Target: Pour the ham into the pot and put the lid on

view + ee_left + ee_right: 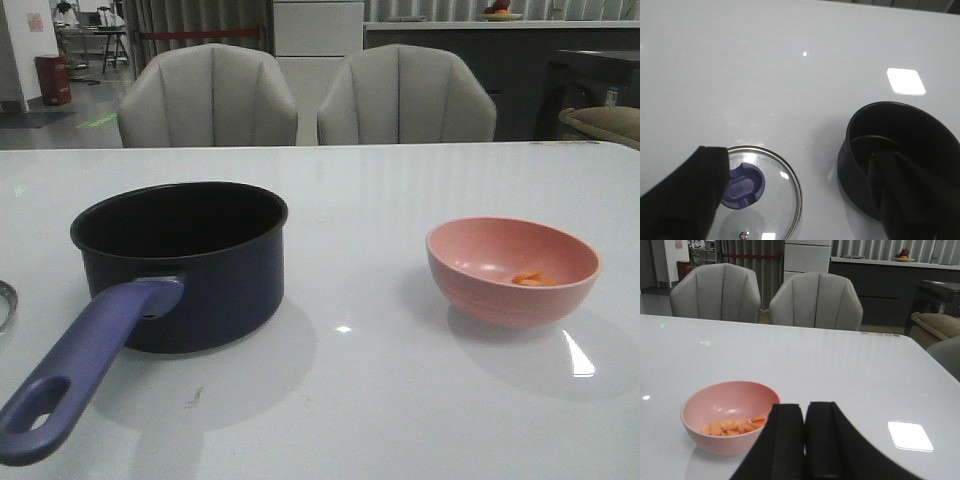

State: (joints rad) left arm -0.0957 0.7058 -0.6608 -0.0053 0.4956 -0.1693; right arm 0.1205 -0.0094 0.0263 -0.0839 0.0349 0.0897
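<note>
- My left pincer [800, 200] is spread wide above the lid [757, 192], which lies flat on the surface [400, 200] left of the pot [185, 262]
- My right pincer [805, 440] is pressed together, holding nothing
- The ham [732, 426] sits in the pink bowl [727, 415], right of the pot and well apart from it

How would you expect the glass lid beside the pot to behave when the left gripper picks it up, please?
The lid is clear glass with a metal rim, so it is probably fragile and heavy for its size. It lies flat on the glossy table, so it may slide if pushed. Its blue knob looks like the safest grip; held off-centre, it would likely tilt.
</note>
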